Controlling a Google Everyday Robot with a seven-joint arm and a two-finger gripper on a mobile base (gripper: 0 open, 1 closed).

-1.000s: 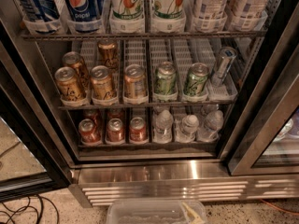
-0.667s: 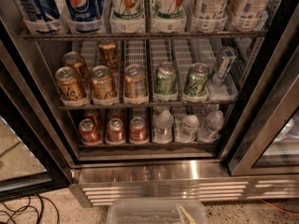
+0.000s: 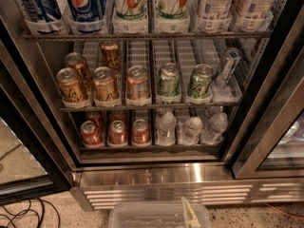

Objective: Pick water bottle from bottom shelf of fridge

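Right at the bottom edge of the frame sits a clear plastic tub (image 3: pixel 159 216) with a pale yellowish strip sticking up at its right side. Dark cables (image 3: pixel 21 216) curl over the speckled floor in the lower left corner. The gripper is nowhere in the frame, so I cannot tell what state it is in.

Just above the tub runs the slatted vent grille (image 3: pixel 190 194) of the fridge (image 3: pixel 152 175), whose doorway is open between the dark door frames at left and right.

Now the bottom shelf (image 3: pixel 152 148). Red cans (image 3: pixel 117 132) fill the left lanes. In the right lanes stand three upright bottles side by side: the left water bottle (image 3: pixel 166 127), the middle water bottle (image 3: pixel 192 128) and the right water bottle (image 3: pixel 216 126). All three have their white caps up and sit just behind the front lip.

One rack up are gold cans (image 3: pixel 105 84) on the left and green cans (image 3: pixel 200 81) on the right. A slim silver can (image 3: pixel 227 67) leans at the far right. Along the top edge of the frame stands a row of soda cans (image 3: pixel 129 4).

By my read, the task is at its very start. Nothing is grasped and no bottle has been lifted. The reach in, the grasp and the pull-out are all left to do.
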